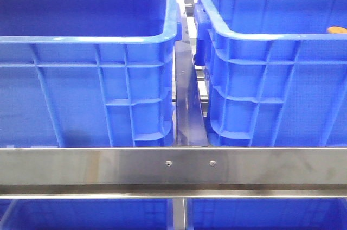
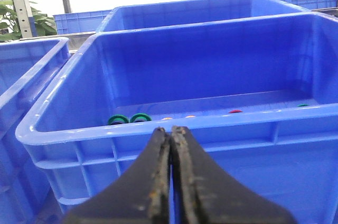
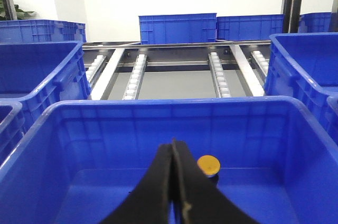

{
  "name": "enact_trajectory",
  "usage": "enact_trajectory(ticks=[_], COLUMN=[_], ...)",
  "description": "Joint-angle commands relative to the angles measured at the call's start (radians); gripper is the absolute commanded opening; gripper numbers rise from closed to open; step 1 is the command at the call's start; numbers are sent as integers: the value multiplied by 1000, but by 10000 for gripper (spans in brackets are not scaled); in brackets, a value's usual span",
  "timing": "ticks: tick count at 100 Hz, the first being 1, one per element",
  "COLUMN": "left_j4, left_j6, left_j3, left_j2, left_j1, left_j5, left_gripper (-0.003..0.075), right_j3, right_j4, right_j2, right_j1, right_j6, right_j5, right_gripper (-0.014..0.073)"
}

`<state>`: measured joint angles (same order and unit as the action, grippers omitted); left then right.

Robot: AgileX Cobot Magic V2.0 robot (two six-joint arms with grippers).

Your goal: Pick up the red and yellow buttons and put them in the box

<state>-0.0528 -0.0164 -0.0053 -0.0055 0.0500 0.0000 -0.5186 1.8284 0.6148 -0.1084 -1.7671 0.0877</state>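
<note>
Shut black right gripper (image 3: 173,142) nearest the lens, poised over a blue bin (image 3: 158,105). On that bin's floor, just past the fingertips, a yellow button (image 3: 208,165), lying free. Seen from the left wrist, a red button (image 2: 235,111) on the floor of a second bin (image 2: 79,134), toward its near wall, with two green rings (image 2: 129,118) off to one side and a couple of pale specks between, possibly more yellow buttons but too small to tell. Beyond the bins, more blue crates and a roller track (image 3: 137,71). From the front, only two bin walls side by side behind a steel rail (image 1: 81,165), an orange sliver (image 1: 337,29) peeking over the right-hand rim.

Likely trouble from here: dropping onto a button with the fingers pinched together, so pushing it across the smooth floor instead of straddling it. Also clipping a tall bin rim on the way in or out, or catching a green ring by mistake, since those sit near the wanted colours.

Left gripper (image 2: 170,129) likewise fully closed, fingers pressed together, empty, hanging outside the near wall of its bin and touching nothing. Right gripper equally empty, clear of the yellow button.
</note>
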Motion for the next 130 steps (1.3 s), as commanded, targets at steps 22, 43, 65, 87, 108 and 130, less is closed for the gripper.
enact_trajectory(ticks=[22, 43, 65, 87, 108, 130], left_j4=[11, 11, 11, 11, 11, 11], left_j6=[0, 0, 0, 0, 0, 0], left_j3=[49, 49, 49, 49, 49, 49], left_j2=[-33, -33, -33, -33, -33, -33], left_j1=[-2, -2, -2, -2, -2, -2], left_j5=[-85, -85, -85, -85, -85, -85], left_gripper=[-19, -19, -19, -19, -19, -19], right_j3=[-24, -24, -24, -24, -24, -24], right_j4=[56, 56, 56, 56, 56, -9], right_j2=[-4, -4, -4, -4, -4, -4], right_j1=[-7, -7, -7, -7, -7, -7], right_j6=[-12, -12, -12, -12, -12, 88], right_j5=[33, 33, 33, 33, 24, 31], right_gripper=[-68, -68, -68, -68, -68, -68])
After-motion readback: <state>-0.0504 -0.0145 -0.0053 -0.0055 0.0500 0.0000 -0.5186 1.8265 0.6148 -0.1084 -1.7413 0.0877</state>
